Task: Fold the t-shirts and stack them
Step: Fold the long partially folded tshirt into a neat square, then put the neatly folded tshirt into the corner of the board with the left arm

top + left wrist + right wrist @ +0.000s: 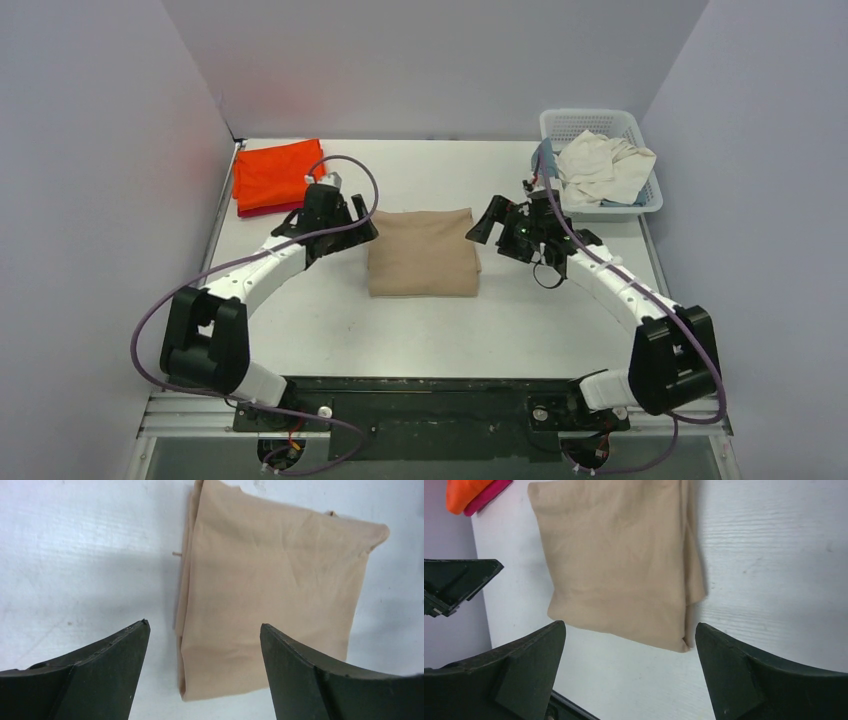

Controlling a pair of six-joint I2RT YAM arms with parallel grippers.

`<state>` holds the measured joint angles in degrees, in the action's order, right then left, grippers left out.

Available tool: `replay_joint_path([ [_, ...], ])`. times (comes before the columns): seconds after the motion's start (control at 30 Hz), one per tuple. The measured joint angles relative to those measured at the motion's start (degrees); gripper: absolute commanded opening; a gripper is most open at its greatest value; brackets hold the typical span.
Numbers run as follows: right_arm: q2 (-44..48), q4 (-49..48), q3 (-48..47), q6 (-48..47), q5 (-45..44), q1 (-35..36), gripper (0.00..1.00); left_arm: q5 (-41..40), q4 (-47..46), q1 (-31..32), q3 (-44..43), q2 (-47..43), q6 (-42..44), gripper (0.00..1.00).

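A tan-beige t-shirt [422, 252] lies folded into a rectangle in the middle of the table, also seen in the wrist views [270, 595] [621, 560]. My left gripper [355, 222] hovers open at its left edge [202, 630], nothing between the fingers. At the shirt's right edge my right gripper [485, 222] stands open and empty [630, 630]. A folded orange t-shirt [272, 172] rests on a dark red one [268, 211] at the back left. A crumpled cream-white t-shirt [603, 168] fills the basket, with a bit of blue cloth [547, 160] under it.
The white lattice basket [640, 130] stands at the back right corner. Grey walls close in the table on the left, back and right. Purple cables loop from both arms. The orange and red pile [469, 492] shows at the right wrist view's top left.
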<state>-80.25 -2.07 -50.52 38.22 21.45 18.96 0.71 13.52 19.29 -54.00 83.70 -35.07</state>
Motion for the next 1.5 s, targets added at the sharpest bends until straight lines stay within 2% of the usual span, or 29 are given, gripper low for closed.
replay_joint_path([
  [0.33, 13.64, 12.79, 4.72, -0.83, -14.95, -3.65, 1.0, 0.57, 3.3, -0.42, -11.06, 17.31, 5.09, 0.89],
  [0.47, 20.72, 16.74, 6.08, -0.85, -21.18, -4.22, 1.0, 0.39, 4.96, 0.59, -12.96, 22.21, 5.79, 0.77],
  [0.63, 26.69, 19.78, 6.99, -1.31, -26.21, -4.48, 1.0, -3.76, 7.04, 3.74, -17.55, 26.1, 6.01, 0.67],
  [0.73, 27.04, 20.96, 7.26, -1.99, -27.54, -4.79, 1.0, -6.95, 9.11, 5.68, -20.44, 28.15, 5.62, 0.53],
  [0.83, 27.04, 21.7, 8.22, -2.8, -28.57, -5.07, 1.0, -9.05, 10.91, 6.86, -22.86, 29.92, 5.07, 0.44],
  [0.87, 27.04, 21.92, 8.48, -3.13, -28.76, -5.14, 1.0, -9.4, 11.41, 7.1, -23.5, 30.38, 4.81, 0.38],
  [0.97, 27.02, 22.84, 8.94, -4.35, -29.24, -5.64, 1.0, -11.43, 14.27, 8.63, -27.02, 32.33, 3.58, 0.02],
  [1.3, 27.28, 22.82, 10.34, -7.06, -29.64, -7.3, 0.97, -28.7, 27.23, 13.84, -41.27, 40.19, 5.14, 0.0],
  [1.5, 27.28, 21.66, 11.76, -7.06, -29.62, -7.37, 0.95, -42.07, 28.04, 12.98, -48.43, 41.05, 14.21, 0.0],
])
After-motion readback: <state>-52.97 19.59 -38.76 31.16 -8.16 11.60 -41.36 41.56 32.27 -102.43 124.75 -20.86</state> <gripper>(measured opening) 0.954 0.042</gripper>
